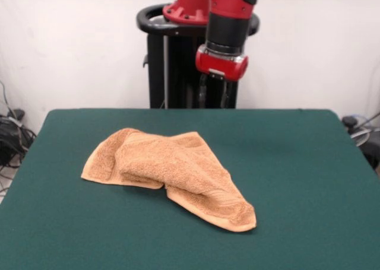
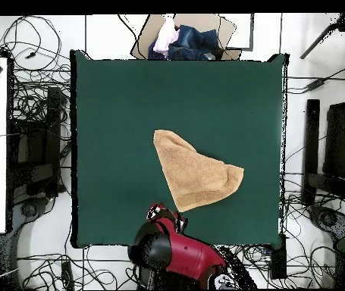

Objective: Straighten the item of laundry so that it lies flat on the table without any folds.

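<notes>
The light orange-tan towel (image 1: 172, 169) lies bunched on the dark green table (image 1: 297, 163), left of the middle. It is folded over itself into a rough triangle, with one corner pointing toward the front edge. No tag shows. In the overhead view the towel (image 2: 194, 174) lies on the table (image 2: 122, 106) just past the arm. My gripper (image 1: 214, 98) hangs above the table's far edge, in front of the pedestal, behind the towel and not touching it. Its two fingers stand apart and hold nothing. In the overhead view the gripper (image 2: 166, 214) is next to the towel's nearest corner.
The black pedestal (image 1: 166, 56) stands behind the table. An open cardboard box with clothes (image 2: 190, 38) sits beyond the table's far edge in the overhead view. Cables and equipment lie on the floor around the table (image 2: 31, 114).
</notes>
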Motion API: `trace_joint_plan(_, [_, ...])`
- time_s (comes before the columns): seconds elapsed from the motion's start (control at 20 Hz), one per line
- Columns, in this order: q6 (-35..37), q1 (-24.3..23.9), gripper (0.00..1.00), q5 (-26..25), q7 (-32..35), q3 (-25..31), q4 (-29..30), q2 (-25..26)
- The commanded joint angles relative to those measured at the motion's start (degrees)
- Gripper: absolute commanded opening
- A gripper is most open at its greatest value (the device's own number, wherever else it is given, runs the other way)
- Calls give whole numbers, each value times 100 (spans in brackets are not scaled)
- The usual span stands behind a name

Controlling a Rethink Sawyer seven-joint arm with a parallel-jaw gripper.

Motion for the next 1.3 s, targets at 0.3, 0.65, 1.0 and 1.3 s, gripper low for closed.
trace_joint_plan(0.3, [-382, -233, 100, -193, 793, 584, -891, 552])
trace_joint_plan(0.65, [-543, -105, 100, -237, 800, 456, -1154, 603])
trace_joint_plan(1.0, [-671, -10, 100, -225, 813, 427, -1325, 735])
trace_joint_plan(1.3, [-564, 40, 100, -167, 741, 383, -1533, 867])
